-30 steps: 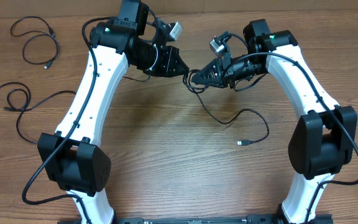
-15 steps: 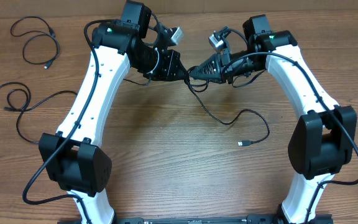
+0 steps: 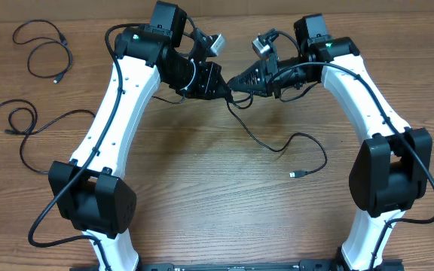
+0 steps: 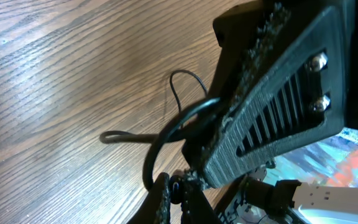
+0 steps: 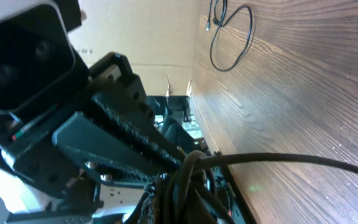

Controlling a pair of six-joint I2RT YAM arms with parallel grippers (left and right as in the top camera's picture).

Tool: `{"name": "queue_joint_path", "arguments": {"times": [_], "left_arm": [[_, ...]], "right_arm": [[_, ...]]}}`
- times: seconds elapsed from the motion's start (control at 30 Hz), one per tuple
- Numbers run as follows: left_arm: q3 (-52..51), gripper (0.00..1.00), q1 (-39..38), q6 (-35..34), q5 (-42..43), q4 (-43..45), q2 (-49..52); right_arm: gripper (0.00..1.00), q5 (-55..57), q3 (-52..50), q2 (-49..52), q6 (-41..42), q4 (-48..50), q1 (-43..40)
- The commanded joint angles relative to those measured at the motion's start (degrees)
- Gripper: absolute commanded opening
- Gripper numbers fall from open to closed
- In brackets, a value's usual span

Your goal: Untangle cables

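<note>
The wooden bench filled the overhead view, with the two white arms bent inward over its far half. The left arm and the right arm leaned toward each other so that their black claws met tip to tip near the middle. The left claw was fully closed, its tip against the tangle; whether it pinched any strand could not be told. In the left wrist view a ribbed finger lay over a black loop that curled above the wood. The right claw was closed too, clamped on the knot of thin black cables bunched at its tip. In the right wrist view the ribbed finger ended in that bunch, and one cord ran out of it to the right. Seen from overhead, a long strand dropped from the knot, curved across the bench toward the right arm and looped back. It ended in a small pale plug lying flat on the wood. Two more cables lay well apart from the knot, on the left side of the bench beyond the left arm. One was coiled loosely near the far left corner. The other lay nearer, in open loops beside the left arm.
</note>
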Motion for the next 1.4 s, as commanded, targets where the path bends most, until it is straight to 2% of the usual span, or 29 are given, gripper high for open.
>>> {"name": "queue_joint_path", "arguments": {"times": [0.0,0.33,0.5,0.8,1.17,1.37], "left_arm": [[0.3,0.04,-1.5,1.5,0.2,-1.5,0.3],[0.3,0.04,-1.5,-1.0,-2.4,-1.5,0.3],[0.3,0.04,-1.5,-1.6,-2.4,-0.6,0.3],[0.3,0.04,-1.6,-7.9,-2.7,4.4,0.3],[0.3,0.04,-1.8,-9.7,-5.7,5.9,0.4],[0.3,0.16,-1.8,-9.7,-5.6,5.7,0.4]], "right_arm": [[0.04,-2.9,0.9,-1.1,6.8,3.3,-0.3],[0.04,-3.0,0.9,-1.1,17.2,8.3,-0.3],[0.04,-3.8,0.9,-1.1,17.7,8.2,-0.3],[0.04,-5.9,0.9,-1.1,18.7,8.0,-0.3],[0.04,-6.0,0.9,-1.1,21.0,8.0,-0.3],[0.04,-5.9,0.9,-1.1,20.9,8.2,-0.3]]}}
